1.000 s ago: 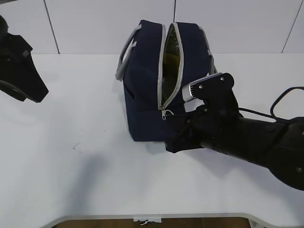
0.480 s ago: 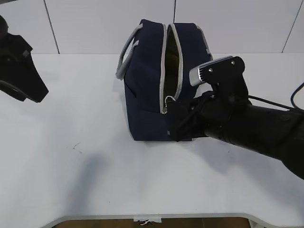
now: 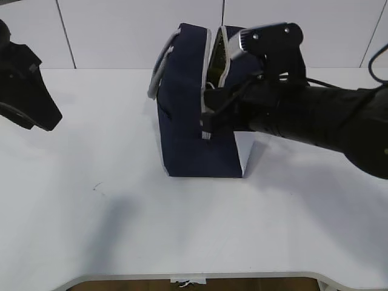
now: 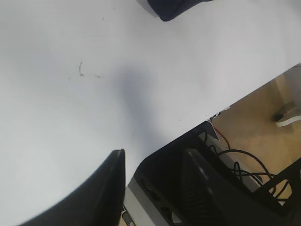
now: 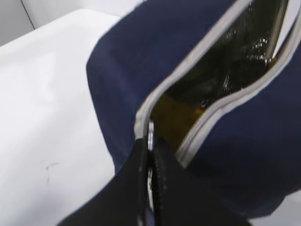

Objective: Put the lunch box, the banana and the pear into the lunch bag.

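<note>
The navy lunch bag (image 3: 182, 133) stands at the back middle of the table, its near end pulled up so it looks taller. My right gripper (image 3: 209, 118) is shut on the ring pull (image 5: 150, 136) of the grey zipper (image 5: 188, 61) at the near end of the slot. The slot beyond it gapes and shows silver lining (image 5: 235, 61) and a yellowish surface (image 5: 174, 113) that I cannot identify. The lunch box, banana and pear are not visible. My left gripper (image 4: 155, 160) is open and empty, over the table's front-left edge; its arm (image 3: 24, 91) is at far left.
White table (image 3: 109, 212) all round the bag. The bag's grey handle (image 3: 159, 73) hangs on its left side and a white corner panel (image 3: 245, 151) shows lower right. Below the table edge in the left wrist view are a black frame and cables (image 4: 244, 165).
My right gripper has moved up and back along the bag with the zipper pull. The near end of the bag has risen and the open slot has become shorter. The left arm has not moved.
</note>
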Motion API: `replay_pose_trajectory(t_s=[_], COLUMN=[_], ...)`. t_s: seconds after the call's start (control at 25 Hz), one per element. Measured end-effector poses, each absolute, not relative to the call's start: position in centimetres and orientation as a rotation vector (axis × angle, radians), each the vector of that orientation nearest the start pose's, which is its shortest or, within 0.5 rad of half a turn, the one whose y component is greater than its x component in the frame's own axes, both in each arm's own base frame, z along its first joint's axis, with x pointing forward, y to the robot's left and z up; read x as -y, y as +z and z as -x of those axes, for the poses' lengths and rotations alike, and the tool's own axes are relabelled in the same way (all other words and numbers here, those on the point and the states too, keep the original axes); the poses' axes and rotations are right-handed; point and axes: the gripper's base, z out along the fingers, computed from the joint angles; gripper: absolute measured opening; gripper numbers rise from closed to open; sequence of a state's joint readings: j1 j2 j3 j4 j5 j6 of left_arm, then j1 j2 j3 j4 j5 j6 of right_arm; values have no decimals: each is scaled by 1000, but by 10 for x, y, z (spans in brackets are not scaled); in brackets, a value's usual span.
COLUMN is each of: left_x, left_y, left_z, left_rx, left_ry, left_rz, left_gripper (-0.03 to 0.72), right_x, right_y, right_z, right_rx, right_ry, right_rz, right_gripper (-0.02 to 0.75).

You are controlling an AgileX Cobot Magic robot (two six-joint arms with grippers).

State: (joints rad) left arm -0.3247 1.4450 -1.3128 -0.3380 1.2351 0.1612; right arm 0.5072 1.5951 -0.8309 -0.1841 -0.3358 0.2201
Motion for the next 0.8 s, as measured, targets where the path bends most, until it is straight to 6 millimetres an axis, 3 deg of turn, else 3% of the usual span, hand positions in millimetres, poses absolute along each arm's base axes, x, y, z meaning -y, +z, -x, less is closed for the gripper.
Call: replay_pose_trajectory(t_s=[0.44, 0.8], left_x=[117, 135], left_y=[337, 343], left_z=[-257, -266], left_rx=[-2768, -2560], left_ry=[-515, -509], left_rz=[-588, -654], left_gripper=[307, 307], right_x=[-179, -181], right_y=[282, 306], right_z=[-319, -327], right_rx=[-1881, -1912], right_ry=[391, 491], right_rz=[454, 276], right_gripper=[1, 1])
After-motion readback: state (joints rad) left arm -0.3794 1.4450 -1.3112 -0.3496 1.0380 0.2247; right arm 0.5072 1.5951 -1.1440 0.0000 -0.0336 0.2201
